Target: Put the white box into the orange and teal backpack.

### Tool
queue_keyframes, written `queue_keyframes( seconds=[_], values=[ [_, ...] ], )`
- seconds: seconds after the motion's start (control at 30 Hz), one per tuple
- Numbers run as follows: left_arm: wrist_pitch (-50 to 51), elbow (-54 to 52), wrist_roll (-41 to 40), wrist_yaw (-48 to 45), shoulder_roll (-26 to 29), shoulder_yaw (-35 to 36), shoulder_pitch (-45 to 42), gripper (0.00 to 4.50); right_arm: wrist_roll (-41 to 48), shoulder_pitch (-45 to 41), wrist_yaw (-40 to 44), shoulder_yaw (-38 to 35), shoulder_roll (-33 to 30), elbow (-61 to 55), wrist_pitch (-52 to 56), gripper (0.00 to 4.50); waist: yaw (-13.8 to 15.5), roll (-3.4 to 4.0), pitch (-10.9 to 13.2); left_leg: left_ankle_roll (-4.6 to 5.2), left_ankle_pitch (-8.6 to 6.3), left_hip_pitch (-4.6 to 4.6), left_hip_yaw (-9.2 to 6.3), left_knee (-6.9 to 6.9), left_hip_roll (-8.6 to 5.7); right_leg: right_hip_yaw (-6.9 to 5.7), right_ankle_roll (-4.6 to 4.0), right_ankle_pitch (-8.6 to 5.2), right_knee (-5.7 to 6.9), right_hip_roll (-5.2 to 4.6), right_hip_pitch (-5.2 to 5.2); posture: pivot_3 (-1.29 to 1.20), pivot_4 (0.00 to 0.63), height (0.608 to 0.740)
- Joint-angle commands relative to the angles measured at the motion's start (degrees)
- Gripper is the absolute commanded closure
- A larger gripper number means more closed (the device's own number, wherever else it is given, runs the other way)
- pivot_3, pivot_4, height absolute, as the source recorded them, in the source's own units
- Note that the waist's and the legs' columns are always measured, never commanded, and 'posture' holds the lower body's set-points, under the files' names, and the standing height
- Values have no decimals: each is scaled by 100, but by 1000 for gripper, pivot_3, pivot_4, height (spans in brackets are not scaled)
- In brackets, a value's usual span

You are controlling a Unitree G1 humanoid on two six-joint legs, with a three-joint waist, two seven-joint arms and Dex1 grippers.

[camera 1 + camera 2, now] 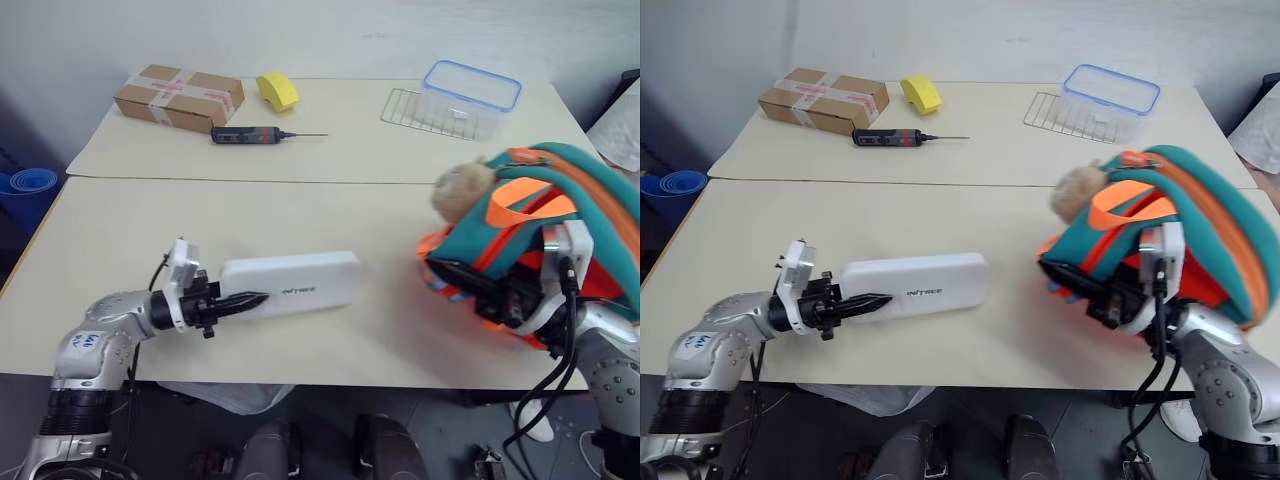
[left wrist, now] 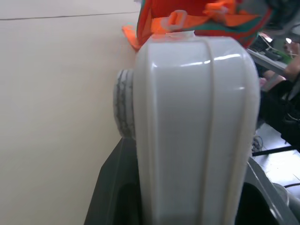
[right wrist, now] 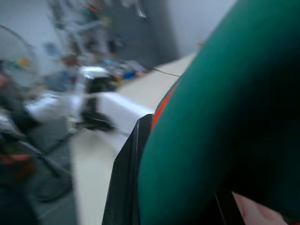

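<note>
While the left gripper (image 1: 245, 300) clamps one short end of the white box (image 1: 295, 283), the box extends away from it toward the robot's right, lengthwise over the near table (image 1: 200, 230). Small dark lettering is visible on the top face of the box. In the left wrist view, the box (image 2: 197, 126) stands between the two black fingers (image 2: 112, 187), with the backpack just beyond its far end.

The right gripper (image 1: 470, 290) is closed on the orange and teal backpack (image 1: 540, 240) (the black fingers sit at the lower edge of the bag, against teal and orange fabric). A tan plush animal (image 1: 462, 188) hangs at the upper side of the backpack, facing the box. The backpack is at the right end of the near table; box and backpack are near each other but apart.

On the far table lie a brown taped cardboard box (image 1: 180, 97), a yellow object (image 1: 278, 91), a dark screwdriver (image 1: 258, 134), a wire rack (image 1: 420, 108) and a clear blue-rimmed container (image 1: 470, 93).
</note>
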Motion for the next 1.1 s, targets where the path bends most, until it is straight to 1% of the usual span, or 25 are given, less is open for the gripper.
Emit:
queue_keyframes(
  seconds=[0.03, 0.1, 0.17, 0.27, 0.37, 0.4, 0.47, 0.53, 0.63, 0.7, 0.83, 0.97, 1.07, 1.1],
  values=[
    [222, -119, -448, 214, 79, 571, -116, 3225, 1131, -3, -60, 88, -280, -587, 524, 4488, 13, -6, 3, 2, -1, -1, 0, 0, -1, 0, 0, 0, 0, -1, 0, 0, 150, 740],
    [426, -329, -675, 230, 163, 821, -14, 3225, 1629, 139, 26, 17, -667, -710, 859, 4488, 22, -8, 4, 9, -5, -7, -5, 1, -4, -4, 0, 0, -4, -7, 0, 0, 150, 740],
    [785, -656, -1147, 191, 273, 1148, 142, 3225, 1870, 391, 276, -171, -1181, -752, 1163, 4488, 15, -16, 5, 14, -14, -9, -9, 2, -6, -6, 0, 0, -9, -12, 2, 0, 150, 740],
    [1219, -1226, -1774, 206, 507, 1617, 362, 3225, 1727, 748, 674, -550, -1786, -561, 1354, 4488, 14, -29, 7, 20, -24, -11, -11, 1, -6, -8, 0, 0, -20, -12, 7, 0, 150, 740],
    [1374, -1541, -2106, 387, 558, 1758, 318, 3225, 1301, 844, 969, -718, -2074, -250, 1268, 4488, 17, -38, 4, 24, -29, -8, -12, 6, -6, -12, 1, 1, -51, -10, 19, 0, 150, 740],
    [1377, -1619, -2173, 468, 524, 1722, 211, 3225, 1211, 838, 1046, -764, -2132, -126, 1257, 4488, 18, -39, 4, 25, -29, -6, -12, 9, -7, -12, 2, 1, -55, -11, 23, 0, 150, 740],
    [1218, -1712, -2123, 753, 281, 1447, -246, 3225, 921, 851, 1316, -806, -2268, 97, 1194, 4488, 80, -44, 7, 27, -28, -6, -12, 10, -8, -12, 8, 4, -54, -11, 25, 0, 150, 740],
    [974, -1635, -1871, 957, -10, 1110, -720, 3225, 673, 894, 1608, -809, -2422, 273, 1181, 4488, 159, -45, 7, 27, -22, -7, -10, 15, -12, -11, 16, 9, -52, -10, 25, 0, 150, 740],
    [641, -1445, -1451, 878, -268, 563, -1248, 3225, 322, 975, 2034, -832, -2599, 487, 1123, 4488, 183, -49, 5, 24, -18, -8, -8, 19, -14, -10, 20, 12, -51, -3, 26, 0, 150, 740],
    [510, -1343, -1303, 657, -346, 246, -1517, 3225, 155, 991, 2224, -834, -2643, 569, 1073, 4488, 179, -51, 4, 23, -19, -8, -1, 15, -14, -8, 21, 13, -49, 5, 23, 0, 150, 740],
    [455, -1236, -1250, 140, -243, -79, -1768, 3225, 15, 810, 2242, -779, -2546, 640, 1026, 4488, 144, -51, 4, 23, -18, -10, 12, 15, -9, -10, 21, 13, -39, 24, 17, 0, 150, 740],
    [579, -1050, -1383, -127, -59, -8, -1870, 3225, -27, 680, 2050, -699, -2375, 610, 1028, 4488, 154, -56, 8, 23, -17, -12, 12, 19, -7, -10, 21, 13, -40, 23, 17, 0, 150, 740],
    [474, -964, -1165, -526, 176, -196, -1884, 3225, -44, 621, 1885, -632, -2240, 526, 1041, 4488, 154, -61, 11, 24, -17, -15, 7, 41, -7, -6, 21, 13, -48, 17, 18, 0, 150, 740],
    [242, -925, -889, -705, 252, -390, -1914, 3225, -42, 604, 1854, -622, -2213, 510, 1055, 4488, 154, -62, 11, 24, -17, -15, 6, 44, -6, -6, 21, 13, -48, 16, 19, 0, 150, 740]
  ],
)
